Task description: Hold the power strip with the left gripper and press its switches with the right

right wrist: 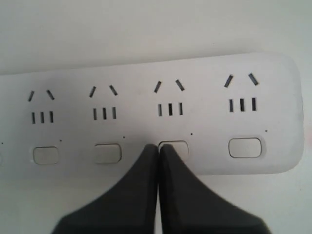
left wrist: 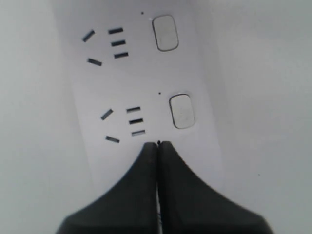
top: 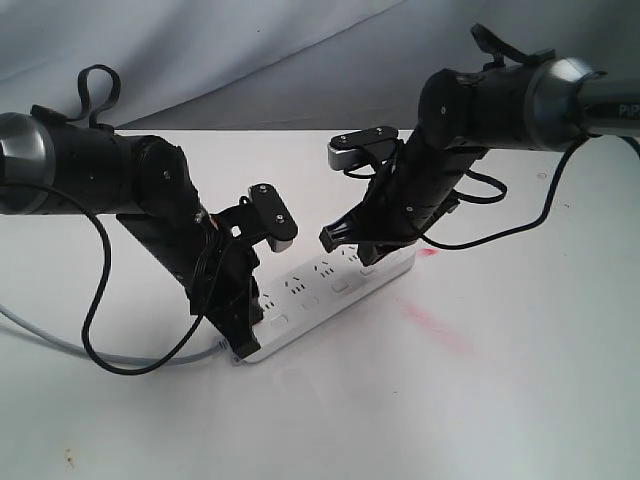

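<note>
The long white power strip lies slantwise on the white table, its grey cord trailing off to the left. My left gripper is shut, its tips resting on the strip's top face at the cord end, just short of a switch; another switch lies beyond. My right gripper is shut too. In the right wrist view its tips sit at the edge of one switch, between it and its neighbour. Two more switches flank them.
A black cable loops from the left arm over the table near the cord. A red smear marks the table to the right of the strip. A grey cloth backdrop hangs behind the table.
</note>
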`<state>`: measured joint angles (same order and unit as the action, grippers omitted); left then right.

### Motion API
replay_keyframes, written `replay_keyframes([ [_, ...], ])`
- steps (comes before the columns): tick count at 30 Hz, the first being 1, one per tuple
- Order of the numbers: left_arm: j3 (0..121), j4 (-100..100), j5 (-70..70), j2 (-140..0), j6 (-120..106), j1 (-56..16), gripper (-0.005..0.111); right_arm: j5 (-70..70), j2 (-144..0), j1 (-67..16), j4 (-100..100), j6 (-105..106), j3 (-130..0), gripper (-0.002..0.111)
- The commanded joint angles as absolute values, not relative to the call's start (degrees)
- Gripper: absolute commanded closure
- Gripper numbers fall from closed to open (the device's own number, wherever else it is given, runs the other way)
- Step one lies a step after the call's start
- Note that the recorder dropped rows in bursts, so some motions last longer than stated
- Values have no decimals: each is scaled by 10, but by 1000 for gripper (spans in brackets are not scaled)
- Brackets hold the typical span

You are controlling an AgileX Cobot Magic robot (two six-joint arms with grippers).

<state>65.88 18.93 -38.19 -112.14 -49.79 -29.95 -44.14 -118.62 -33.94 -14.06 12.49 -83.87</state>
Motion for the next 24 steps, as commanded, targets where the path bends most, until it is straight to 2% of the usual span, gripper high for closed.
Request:
replay_keyframes([
  [1,653,179,-407,-1137,-493,-300,107,-444,-1184,-343,-133,124,-838,108],
  [24,653,179,-407,-1137,-489,-300,107,-427,-1238,-343,-123,122,-838,108],
])
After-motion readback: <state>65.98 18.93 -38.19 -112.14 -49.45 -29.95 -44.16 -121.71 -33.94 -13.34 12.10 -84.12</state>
